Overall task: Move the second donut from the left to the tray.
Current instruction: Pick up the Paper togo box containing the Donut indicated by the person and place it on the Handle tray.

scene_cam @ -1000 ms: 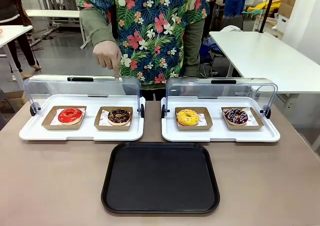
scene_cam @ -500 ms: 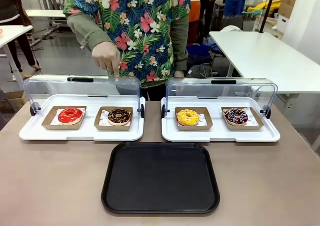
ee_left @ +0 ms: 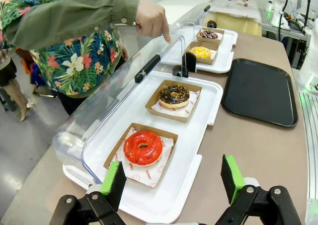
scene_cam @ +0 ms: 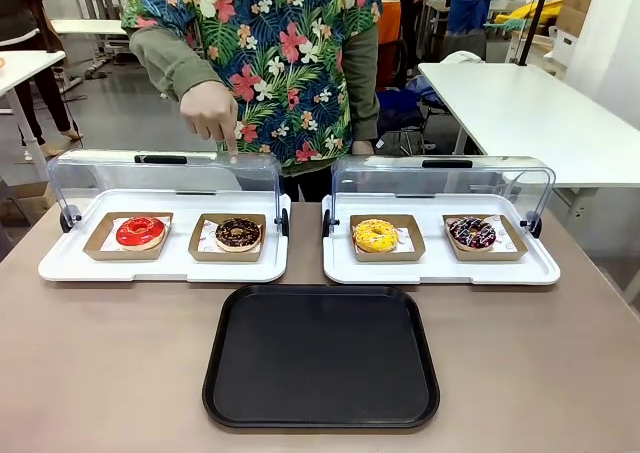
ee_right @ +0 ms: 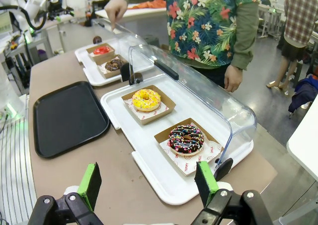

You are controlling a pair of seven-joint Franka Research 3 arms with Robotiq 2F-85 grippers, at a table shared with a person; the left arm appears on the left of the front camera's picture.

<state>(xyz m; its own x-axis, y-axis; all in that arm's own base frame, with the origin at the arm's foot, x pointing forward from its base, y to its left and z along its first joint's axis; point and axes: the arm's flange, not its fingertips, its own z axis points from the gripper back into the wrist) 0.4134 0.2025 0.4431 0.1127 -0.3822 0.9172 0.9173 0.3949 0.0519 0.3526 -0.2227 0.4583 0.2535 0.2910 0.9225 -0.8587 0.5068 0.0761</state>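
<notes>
My left gripper has its fingers spread wide, with nothing between them. The chocolate sprinkled donut sits in its cardboard tray just above frame centre, straight ahead past the red donut. My right gripper, equally spread, sees it small at upper left, so my left arm is probably nearer. The black tray lies at right.

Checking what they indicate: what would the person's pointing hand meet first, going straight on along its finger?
The hand likely meets the raised clear plastic lid of the left white tray; depth unclear.
</notes>
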